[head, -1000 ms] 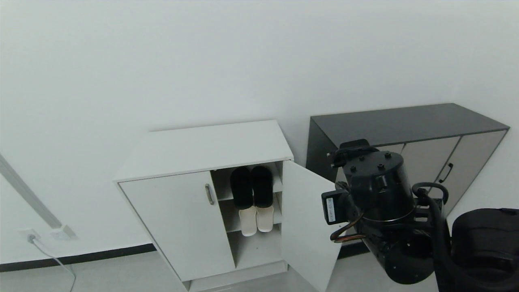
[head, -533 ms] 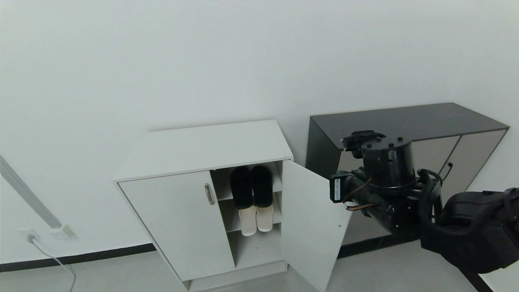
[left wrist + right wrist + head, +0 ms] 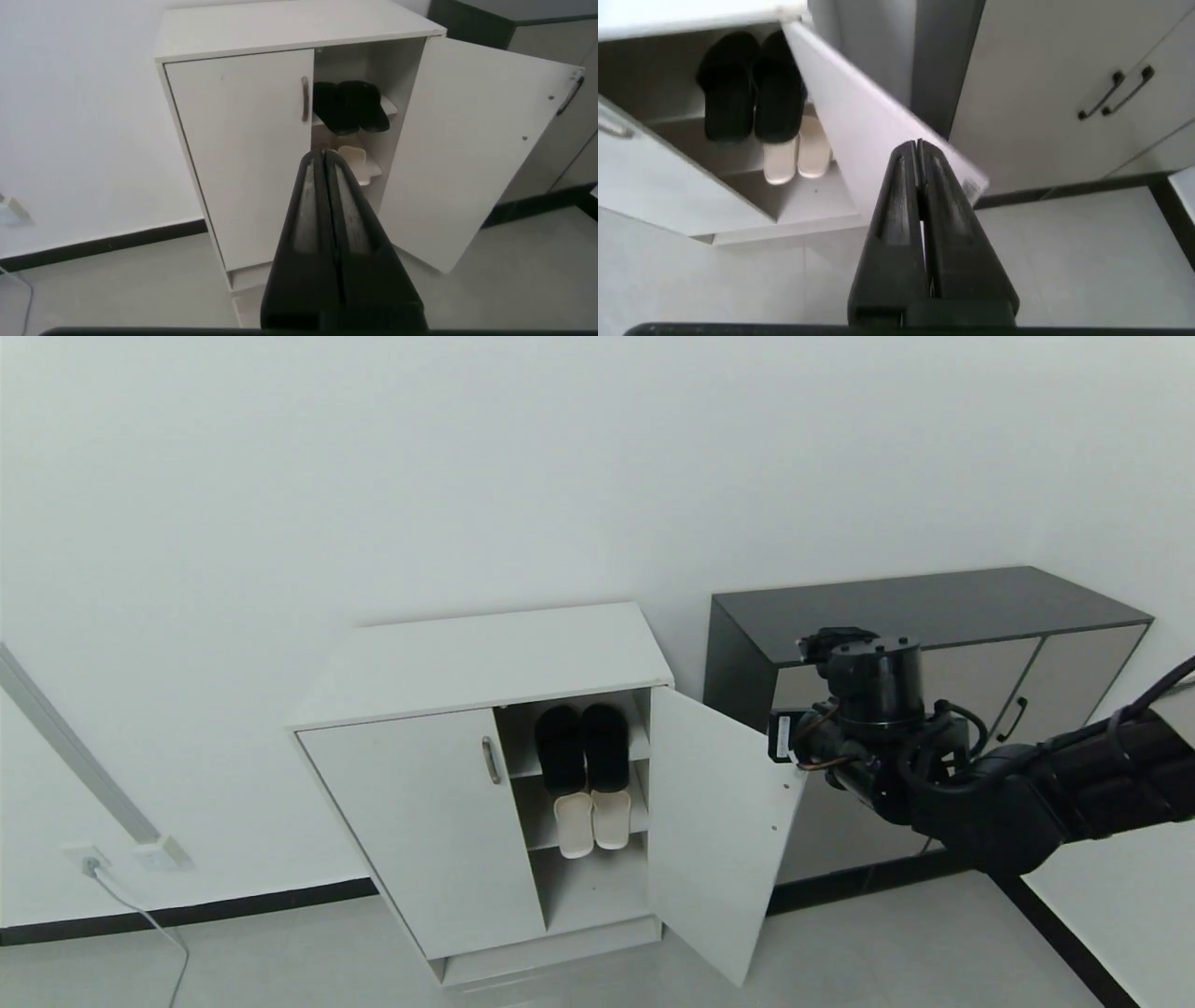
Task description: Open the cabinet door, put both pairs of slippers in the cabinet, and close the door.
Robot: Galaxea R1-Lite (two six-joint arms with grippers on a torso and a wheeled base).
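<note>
Against the wall [image 3: 373, 476], cabinet [image 3: 485, 663] holds both pairs of slippers [image 3: 583, 747]; door [image 3: 709, 821] hangs open. Left gripper [image 3: 322, 161] and right gripper [image 3: 918, 154]: jaws pressed together, empty. Right one seemingly beside door's outer edge; push there, slowly.

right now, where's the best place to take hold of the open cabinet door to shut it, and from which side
Take the door at its free vertical edge, around mid-height, coming from the robot's right. It stands swung out, hinged at the cabinet, so that edge likely gives the most leverage, and the shut right gripper is close to it.
</note>
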